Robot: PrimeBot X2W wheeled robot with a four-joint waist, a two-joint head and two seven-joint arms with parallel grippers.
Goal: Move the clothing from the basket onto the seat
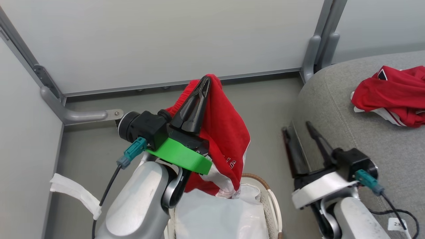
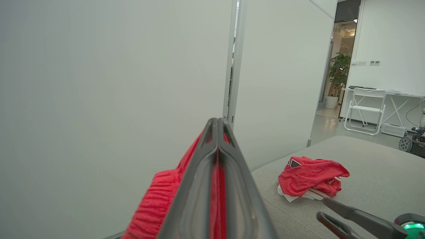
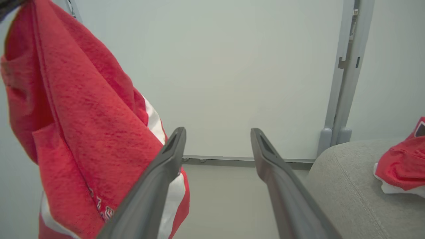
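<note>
Step, I judge: hand the bright red thin sports garment w/ white trim point(image 1: 229, 132) from the left gripper to the right one, now by the large light-grey fabric seat cushion point(image 1: 358, 139) at 3 o'clock. Hold it over the small cream perforated plastic basket w/ brown woven rim point(image 1: 272, 199) at 6, then open the left once the right has shut. Left gripper point(image 1: 206, 81) pressed together, pinching garment's top, fingers aimed to 12, pale forearm point(image 1: 139, 202) rising from 7. Right gripper point(image 1: 296, 126) spread, empty, by seat's edge. 2nd red garment point(image 1: 391, 93) lies on seat at 2.

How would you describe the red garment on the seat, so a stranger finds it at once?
Find the large light-grey fabric seat on the right. On its top lies a crumpled bright red sports garment with white trim. The other red garment hangs from the shut left gripper; this one lies free.
</note>
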